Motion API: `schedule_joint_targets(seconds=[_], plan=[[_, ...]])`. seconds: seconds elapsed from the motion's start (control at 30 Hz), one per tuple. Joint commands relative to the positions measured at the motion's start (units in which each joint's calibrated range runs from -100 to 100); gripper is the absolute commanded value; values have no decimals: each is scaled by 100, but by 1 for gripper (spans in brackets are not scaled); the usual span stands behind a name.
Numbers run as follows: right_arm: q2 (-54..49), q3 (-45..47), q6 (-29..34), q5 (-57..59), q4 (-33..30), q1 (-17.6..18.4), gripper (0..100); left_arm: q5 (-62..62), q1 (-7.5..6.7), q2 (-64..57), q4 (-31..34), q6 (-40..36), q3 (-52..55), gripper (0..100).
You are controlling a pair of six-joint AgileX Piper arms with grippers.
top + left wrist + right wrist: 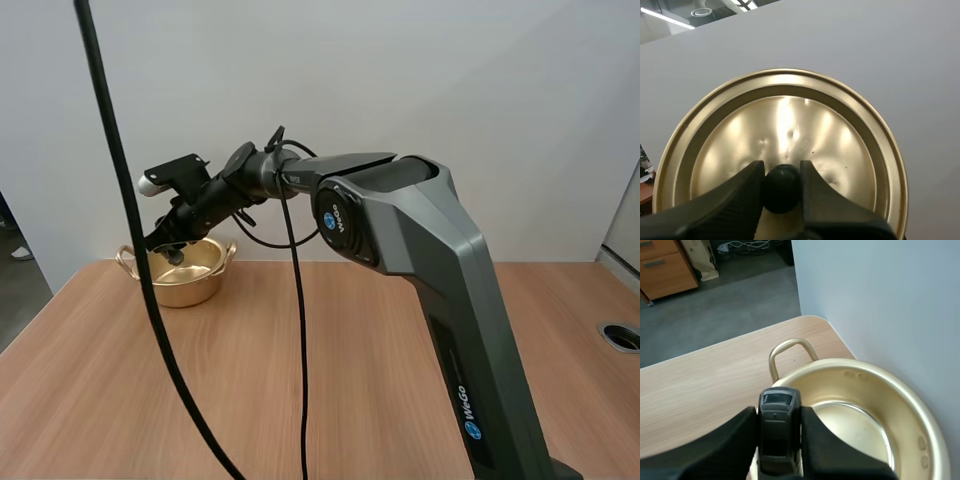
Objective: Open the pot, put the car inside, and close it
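2 loads in hand. Counter (350, 380) is carrying the open gold-coloured pot (185, 292) at its far left corner, by the wall. Left gripper (781, 171) is pinching the lid (790, 115) by its black knob (782, 192), holding it up off the pot. Right gripper (779, 412) is clamping the small dark car (777, 442) over the pot's near rim. Car is looking light, rigid and smooth-sided, so the flank grip is suiting it, though a slip is possible.
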Motion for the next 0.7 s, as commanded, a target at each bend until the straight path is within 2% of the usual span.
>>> schedule_joint_targets(seconds=[0.0,0.3,0.67], plan=[[76,-52,2,-192,-41,2,0,6,2,-1,83,2,-4,0],[374,-52,-79,-1565,-562,2,0,232,2,-1,211,2,-4,0],[389,-52,-79,-1684,-535,2,0,414,2,-1,252,2,-4,0]])
